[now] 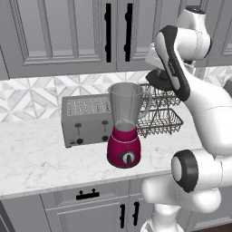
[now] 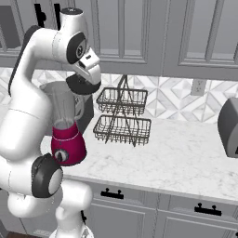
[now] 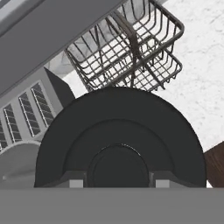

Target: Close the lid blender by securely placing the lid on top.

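Hand view: fingers point(image 3: 116, 183) grasp the round flat dark grey lid point(image 3: 120, 135).
Lid hangs above and beside the clear tapered magenta-based blender point(image 1: 124, 127), on the marbled surface point(image 1: 36, 158).

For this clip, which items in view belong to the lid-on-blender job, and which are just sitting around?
Job items:
- blender, jar open on top
- lid, held in the gripper above the counter, right of the jar

Bystanders:
- toaster
- wire rack
- second appliance at far right
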Robot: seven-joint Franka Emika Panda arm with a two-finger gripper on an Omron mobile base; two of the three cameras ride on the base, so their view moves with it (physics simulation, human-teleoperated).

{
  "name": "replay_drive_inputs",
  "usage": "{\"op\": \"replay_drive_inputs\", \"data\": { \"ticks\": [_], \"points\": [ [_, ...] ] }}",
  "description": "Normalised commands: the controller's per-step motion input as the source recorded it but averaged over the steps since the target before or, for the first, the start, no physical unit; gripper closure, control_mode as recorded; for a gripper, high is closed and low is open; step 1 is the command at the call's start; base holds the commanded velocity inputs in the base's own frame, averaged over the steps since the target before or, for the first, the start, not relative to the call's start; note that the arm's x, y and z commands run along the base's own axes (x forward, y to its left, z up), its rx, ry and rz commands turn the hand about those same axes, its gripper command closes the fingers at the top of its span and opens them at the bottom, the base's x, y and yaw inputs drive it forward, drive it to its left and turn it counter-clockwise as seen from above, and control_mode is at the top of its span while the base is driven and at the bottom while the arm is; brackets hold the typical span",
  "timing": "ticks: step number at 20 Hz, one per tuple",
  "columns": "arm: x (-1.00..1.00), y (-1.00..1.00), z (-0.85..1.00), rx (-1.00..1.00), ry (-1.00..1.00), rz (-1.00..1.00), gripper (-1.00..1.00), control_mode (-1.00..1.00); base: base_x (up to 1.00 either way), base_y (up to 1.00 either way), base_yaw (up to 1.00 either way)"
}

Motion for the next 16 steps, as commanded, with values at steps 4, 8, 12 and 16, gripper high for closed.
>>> {"op": "replay_drive_inputs", "data": {
  "ticks": [4, 8, 12, 16],
  "points": [
    [0.04, 0.74, 0.01, 0.00, 0.02, 0.00, 1.00, -1.00, 0.00, 0.00, 0.00],
    [0.02, 0.66, 0.11, 0.00, 0.04, 0.00, 1.00, -1.00, 0.00, 0.00, 0.00],
    [0.10, 0.63, 0.12, 0.00, 0.05, 0.00, 1.00, -1.00, 0.00, 0.00, 0.00],
    [0.19, 0.55, 0.06, 0.00, 0.08, 0.00, 1.00, -1.00, 0.00, 0.00, 0.00]
  ]
}}
